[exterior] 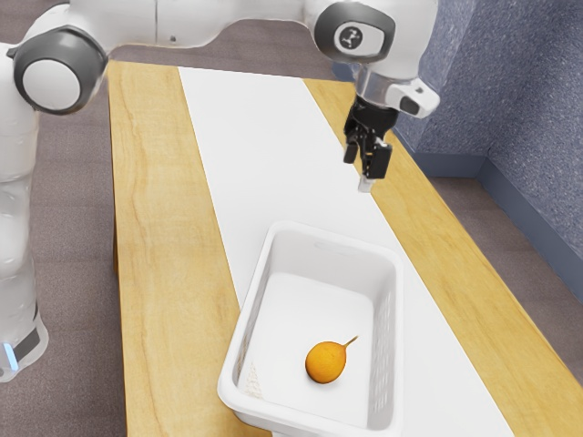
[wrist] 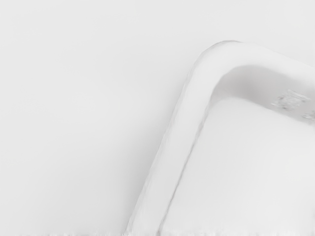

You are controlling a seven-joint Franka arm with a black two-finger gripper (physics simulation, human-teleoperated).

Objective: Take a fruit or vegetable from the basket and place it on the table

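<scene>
Exterior view, from left to right: the white robot arm [exterior: 182,20] rose at the exterior view's left and reached across the far part of the scene toward the exterior view's right. The wooden tabletop [exterior: 150,200] carried a white strip [exterior: 250,146] running from its far edge toward the near side. The white basket [exterior: 230,382] stood upright in the near part, mostly on this strip. The orange fruit [exterior: 325,362] lay inside on the basket's floor, right of its middle and toward the near end, its thin stem pointing toward the far right. The black gripper [exterior: 363,169] hung above the tabletop, beyond the basket's far rim, its two fingers spread, well apart from the fruit. A blue wall [exterior: 542,118] bounded the far right. Wrist view: a rounded corner of the basket's rim and part of its interior appeared.
</scene>
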